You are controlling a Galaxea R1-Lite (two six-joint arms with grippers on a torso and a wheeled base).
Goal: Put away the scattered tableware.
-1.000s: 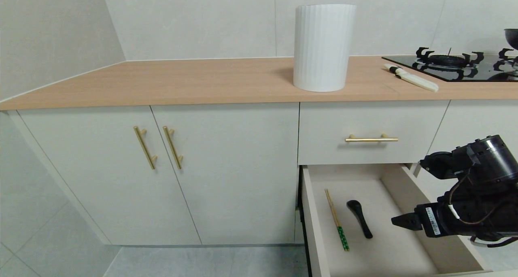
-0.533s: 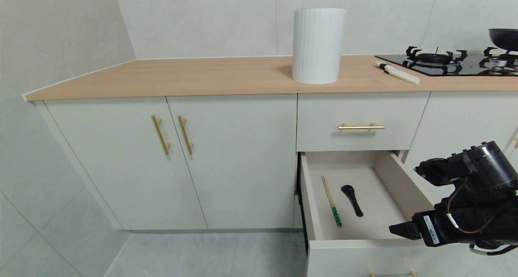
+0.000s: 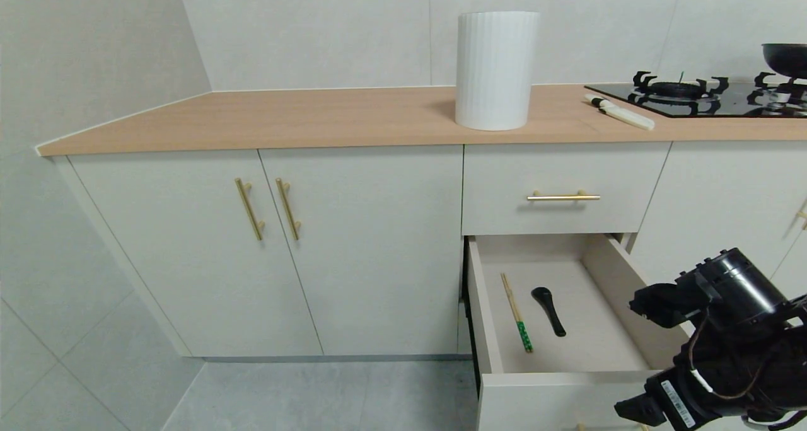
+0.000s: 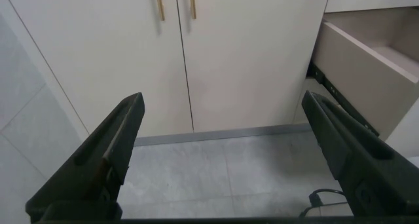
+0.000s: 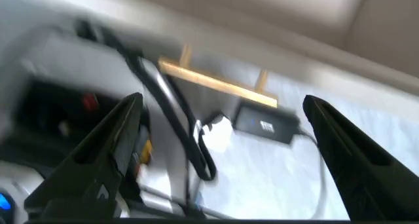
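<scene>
Head view gives me the tableware: wooden chopsticks with green tips (image 3: 517, 314) and a black spoon (image 3: 548, 311) lie side by side, not touching, in the open pale drawer (image 3: 615, 273). My right arm (image 3: 737, 349) hangs low at the drawer's front right corner, its white label (image 3: 673, 406) too small to read. Right wrist view shows the right gripper (image 5: 219, 165) spread wide before a blurred gold bar handle (image 5: 219, 84). Left wrist view shows the left gripper (image 4: 222, 165) equally spread above grey floor tiles (image 4: 196, 188).

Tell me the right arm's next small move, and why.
Probably ease the right gripper forward onto the gold bar handle of the open lower drawer to push it shut: the wooden chopsticks and black spoon already lie inside, and the open gripper faces that handle.
</scene>
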